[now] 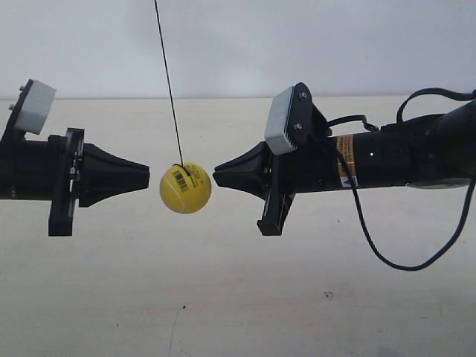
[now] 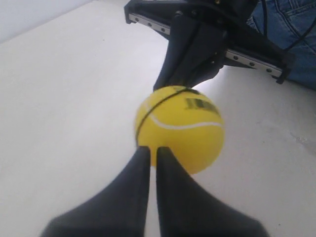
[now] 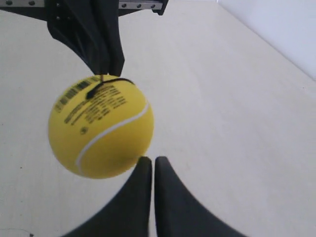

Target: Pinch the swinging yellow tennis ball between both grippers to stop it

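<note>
The gripper at the exterior view's left [image 1: 147, 177] has its fingers drawn together into one black point, aimed level at the ball [image 1: 185, 188], which hangs on a string [image 1: 168, 74] just ahead of that tip with a thin gap showing. The gripper at the exterior view's right [image 1: 216, 175], also closed to a point, faces it from the far side with its tip at the ball's edge; touching or a hair off, I cannot tell. The ball sits between the two tips, its middle slightly below their line, above the table [image 1: 223, 305]. A pale box [image 1: 35, 106] rides above the first gripper, another [image 1: 281, 121] above the second, and a cable [image 1: 372, 245] droops under the second arm. In the left wrist view the left gripper [image 2: 152, 148] shows two fingers [image 2: 123, 202] side by side with only a thin slit between and nothing in it. The ball is right at their tips, and the right gripper [image 2: 174, 81] stands just past it, with blue cloth [image 2: 296, 29] beyond. In the right wrist view the right gripper [image 3: 149, 159] is likewise pressed together and empty. The ball hangs just ahead of its tips, off to one side, with the left gripper [image 3: 106, 69] close behind it
</note>
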Motion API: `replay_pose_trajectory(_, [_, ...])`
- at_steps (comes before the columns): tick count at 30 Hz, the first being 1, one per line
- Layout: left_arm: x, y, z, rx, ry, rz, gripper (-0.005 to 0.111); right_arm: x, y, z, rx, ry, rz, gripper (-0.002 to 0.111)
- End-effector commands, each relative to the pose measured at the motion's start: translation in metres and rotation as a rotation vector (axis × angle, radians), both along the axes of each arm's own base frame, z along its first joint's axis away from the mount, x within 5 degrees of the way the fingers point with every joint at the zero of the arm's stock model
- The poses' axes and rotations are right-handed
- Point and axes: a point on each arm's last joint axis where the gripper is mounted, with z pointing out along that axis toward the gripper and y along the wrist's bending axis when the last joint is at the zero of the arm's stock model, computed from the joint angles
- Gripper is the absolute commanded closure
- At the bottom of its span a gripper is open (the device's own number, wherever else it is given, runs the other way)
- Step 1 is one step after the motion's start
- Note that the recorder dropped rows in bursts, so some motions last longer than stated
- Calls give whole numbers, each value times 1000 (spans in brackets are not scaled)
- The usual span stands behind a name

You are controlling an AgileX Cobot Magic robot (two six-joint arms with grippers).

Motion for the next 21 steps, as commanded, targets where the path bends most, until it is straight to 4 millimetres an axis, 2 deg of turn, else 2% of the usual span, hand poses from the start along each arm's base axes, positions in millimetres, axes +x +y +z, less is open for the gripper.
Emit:
replay_pose_trajectory(1, [1,11,5,-4,5,30,102,1,0,6,-9,-18,-14,108])
replay_pose_trajectory(15, [1,13,4,-3,14,31,102,2,-1,4,-21,-4,-27,108])
replay_pose_trajectory(21, [1,11,4,-8,35,32,102,-2,1,6,7,7,19,108])
